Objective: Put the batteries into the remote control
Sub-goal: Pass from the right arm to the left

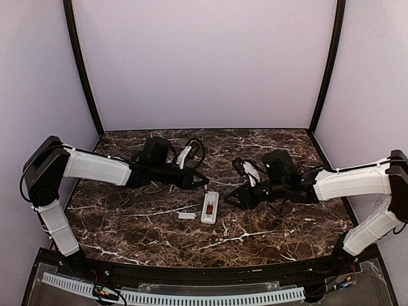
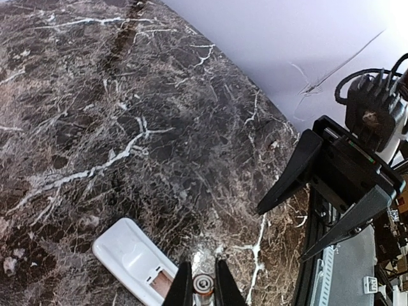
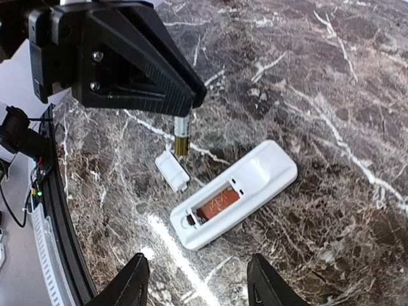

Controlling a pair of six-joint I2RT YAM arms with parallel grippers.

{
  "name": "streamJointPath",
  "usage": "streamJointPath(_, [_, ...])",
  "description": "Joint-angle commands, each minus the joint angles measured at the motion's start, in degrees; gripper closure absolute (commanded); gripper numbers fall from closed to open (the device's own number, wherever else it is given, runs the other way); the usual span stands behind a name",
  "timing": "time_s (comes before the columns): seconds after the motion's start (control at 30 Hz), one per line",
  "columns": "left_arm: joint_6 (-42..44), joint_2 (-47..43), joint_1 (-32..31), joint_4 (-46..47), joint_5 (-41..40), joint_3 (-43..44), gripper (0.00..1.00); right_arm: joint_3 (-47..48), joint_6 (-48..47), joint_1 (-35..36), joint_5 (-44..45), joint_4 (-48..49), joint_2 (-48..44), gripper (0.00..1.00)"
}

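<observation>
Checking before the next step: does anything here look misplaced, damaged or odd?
Nothing looks damaged or spilled. The remote control lies back-up with its compartment open, no battery inside. Its small white cover lies loose on the table beside it, expected mid-task. The left pincer grips a battery.

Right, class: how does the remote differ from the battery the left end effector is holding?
The remote lies flat on the table; the held battery hangs upright from the left end effector, above the table. The remote sits free of any grip; the held battery is clamped at its upper end. The battery is a slim cylinder, far shorter than the remote.
</observation>
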Motion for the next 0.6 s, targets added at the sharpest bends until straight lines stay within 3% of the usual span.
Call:
streamJointPath(0.0, [2.3,2.0,-1.8,-4.8,-3.2,2.4,1.0,-2.6,1.3,2.2,3.8,1.2,2.8,0.49])
streamJointPath(0.57, [4.1,4.7,-7.8,-4.4,-16.7,1.0,1.0,-6.3,3.7,3.9,5.3,10.1,9.4,0.58])
